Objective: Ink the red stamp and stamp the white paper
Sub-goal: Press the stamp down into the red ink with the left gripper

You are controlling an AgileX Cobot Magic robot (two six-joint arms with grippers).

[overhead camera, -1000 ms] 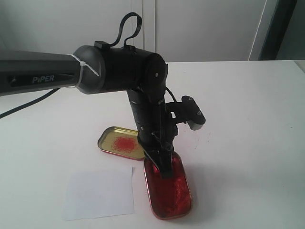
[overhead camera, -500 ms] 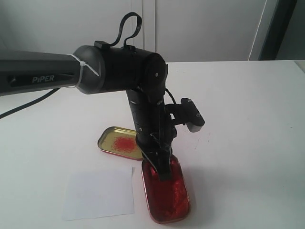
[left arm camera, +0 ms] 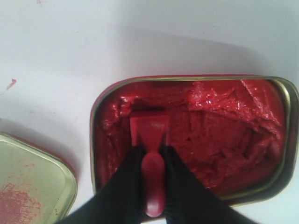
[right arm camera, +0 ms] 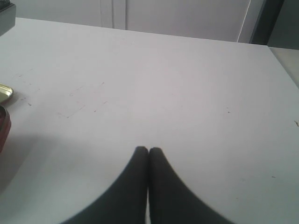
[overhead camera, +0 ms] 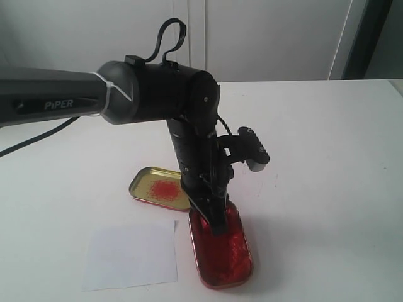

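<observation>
Inking step: the left gripper [left arm camera: 153,150] pinches the red stamp [left arm camera: 149,128] by its handle, base apparently pressed into the oblong red ink tin [left arm camera: 224,135]; next, a clean lift across to the white paper [overhead camera: 131,257] alongside.

This looks like a robotics lab or test bench rather than a home or an office. A black robot arm [overhead camera: 56,94] marked PiPER reaches over a plain white table [overhead camera: 327,157], with a loose cable [overhead camera: 173,30] looped above its joint and a small camera [overhead camera: 255,151] mounted by the wrist. Behind stand blank pale wall panels [overhead camera: 271,38] and a dark upright post [overhead camera: 368,38]. The table carries only a few props, among them a white paper [overhead camera: 131,255] and an open tin [overhead camera: 228,261] of red ink.
</observation>
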